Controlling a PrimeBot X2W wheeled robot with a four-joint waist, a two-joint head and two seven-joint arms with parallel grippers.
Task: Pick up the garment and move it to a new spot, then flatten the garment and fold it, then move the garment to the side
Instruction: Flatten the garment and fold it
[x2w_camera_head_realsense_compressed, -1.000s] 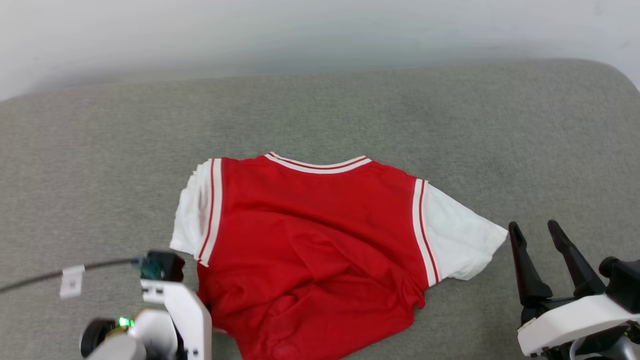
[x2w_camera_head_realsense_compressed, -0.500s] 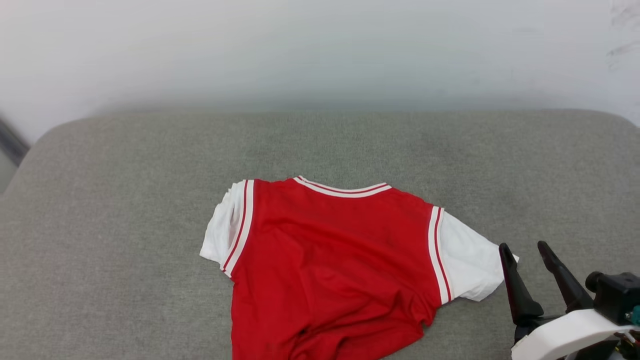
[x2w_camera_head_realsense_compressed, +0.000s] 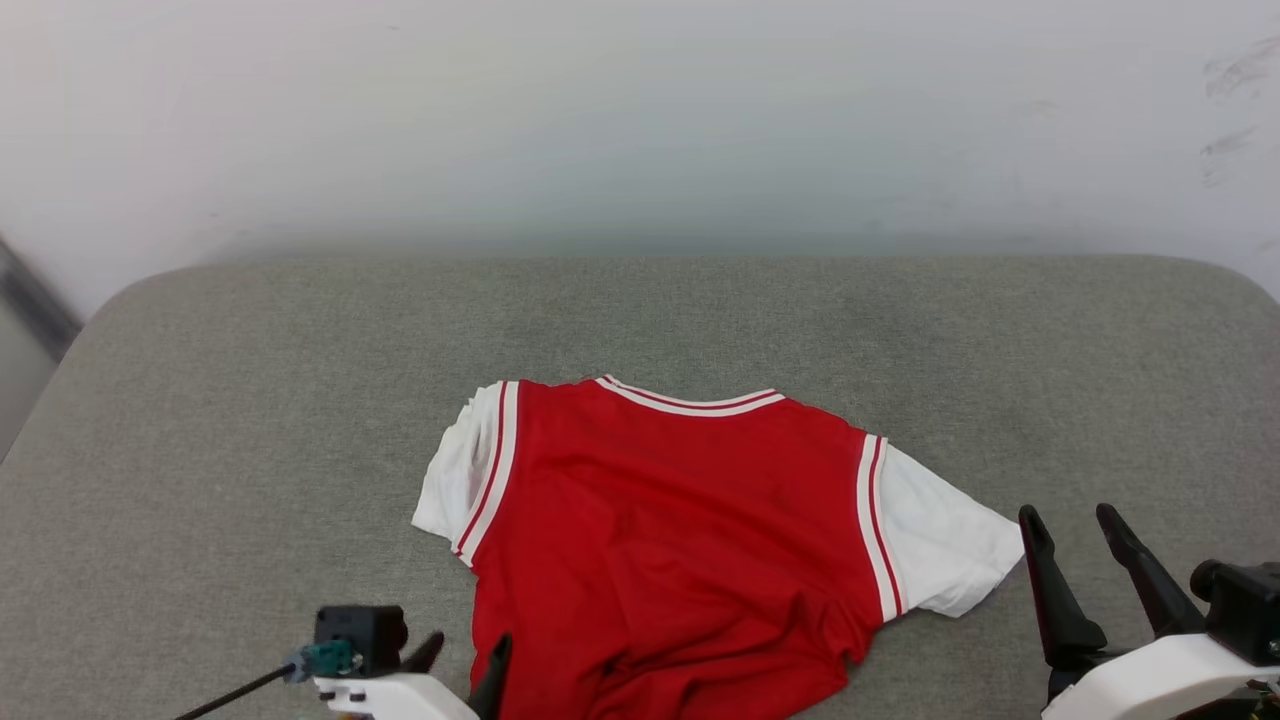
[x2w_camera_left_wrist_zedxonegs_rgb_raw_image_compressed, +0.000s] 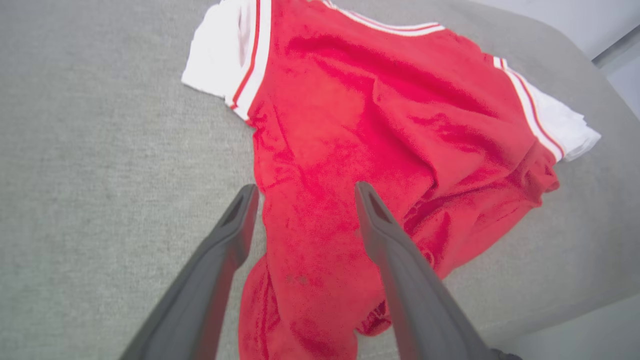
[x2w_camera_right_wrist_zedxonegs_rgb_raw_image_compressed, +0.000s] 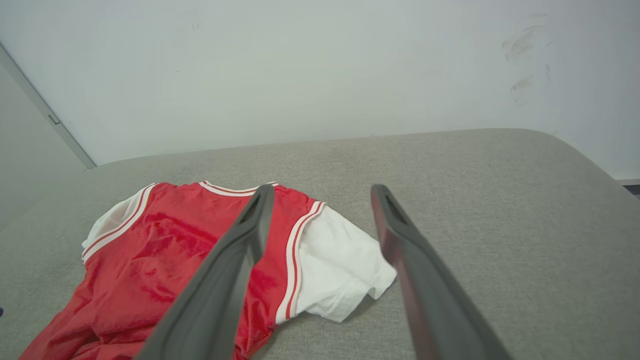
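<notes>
The left gripper (x2w_camera_head_realsense_compressed: 465, 650) has its two dark fingers spread apart and grips nothing, its tips over the rumpled hem of the bright red jersey T-shirt with white short sleeves (x2w_camera_head_realsense_compressed: 680, 540). The right gripper (x2w_camera_head_realsense_compressed: 1068, 520) is also spread and empty, the shirt just to its left. The shirt lies on a grey woven cushion (x2w_camera_head_realsense_compressed: 250, 400), collar farthest from both grippers, with a pale wall (x2w_camera_head_realsense_compressed: 640, 120) beyond.

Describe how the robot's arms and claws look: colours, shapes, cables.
Each claw has two long, dark grey fingers tapering to rounded tips, with a recessed slot near each tip. The left claw is mounted on a white housing carrying a black boxy module, a teal connector and a thin dark cable. The right claw has a white shell and a black rounded block.
</notes>
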